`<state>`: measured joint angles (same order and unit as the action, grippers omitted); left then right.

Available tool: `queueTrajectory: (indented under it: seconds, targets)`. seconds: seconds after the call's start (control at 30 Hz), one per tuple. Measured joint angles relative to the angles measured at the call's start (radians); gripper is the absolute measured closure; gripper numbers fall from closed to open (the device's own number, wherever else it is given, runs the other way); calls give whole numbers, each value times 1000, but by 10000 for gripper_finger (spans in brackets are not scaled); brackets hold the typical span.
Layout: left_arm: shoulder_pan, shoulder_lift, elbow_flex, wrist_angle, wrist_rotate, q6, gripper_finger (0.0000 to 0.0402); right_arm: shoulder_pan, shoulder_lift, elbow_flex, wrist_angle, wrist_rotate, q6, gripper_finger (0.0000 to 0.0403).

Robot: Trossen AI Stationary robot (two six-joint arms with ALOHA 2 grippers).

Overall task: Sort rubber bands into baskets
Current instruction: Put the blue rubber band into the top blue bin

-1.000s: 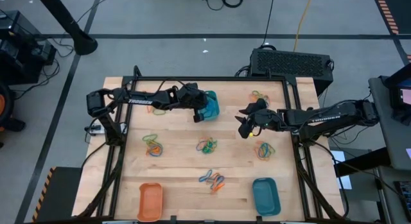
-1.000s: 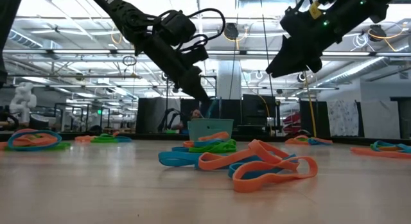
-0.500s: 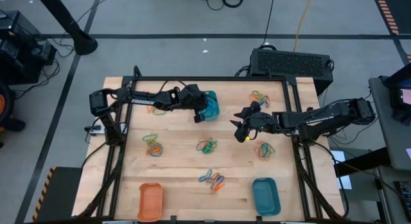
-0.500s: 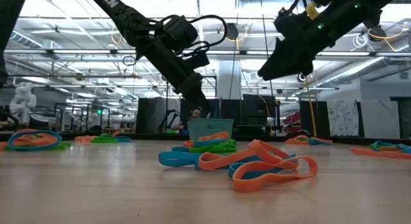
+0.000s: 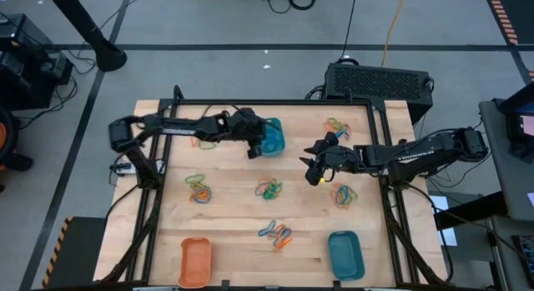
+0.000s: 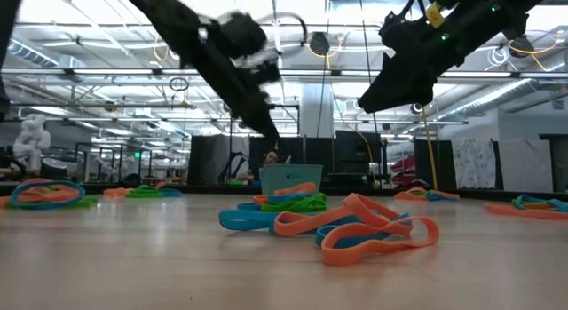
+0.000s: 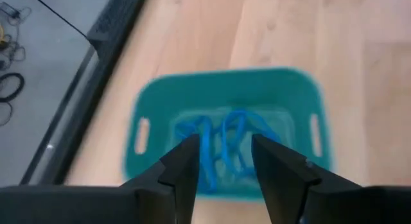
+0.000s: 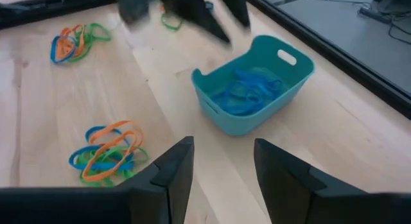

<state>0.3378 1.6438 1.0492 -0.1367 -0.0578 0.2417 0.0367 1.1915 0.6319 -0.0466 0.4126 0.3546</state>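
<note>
Wooden tabletop point(image 5: 234, 233) carries scattered piles of rubber bands point(image 5: 269, 189). At its far edge sits a teal basket point(image 5: 272, 137) holding blue bands point(image 7: 225, 144). The left gripper point(image 5: 253, 147) hovers just beside and above this basket, fingers spread with nothing between them, its arm stretched along the far edge from the left side. The right gripper point(image 5: 310, 163), also spread and empty, hangs above bare wood to the right of centre, arm reaching in from the right edge. An orange basket point(image 5: 194, 261) and a second teal basket point(image 5: 345, 254) sit along the near edge.
</note>
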Motion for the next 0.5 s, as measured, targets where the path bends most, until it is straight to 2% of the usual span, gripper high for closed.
queueTrajectory:
  seconds: [0.17, 0.3, 0.43, 0.5]
  targets:
    - [1, -244, 1, -314, -17, -1, 249, 34, 0, 0, 3, 0, -3, 248]
    - [19, -411, 1, -490, -26, -24, 249, 63, 0, 0, 22, 0, -3, 248]
    - [42, -490, -24, -595, -25, -55, 249, 94, 0, 0, 22, 0, 4, 248]
    - [50, -504, -39, -683, 15, -82, 249, 110, 0, 0, 21, 0, 18, 248]
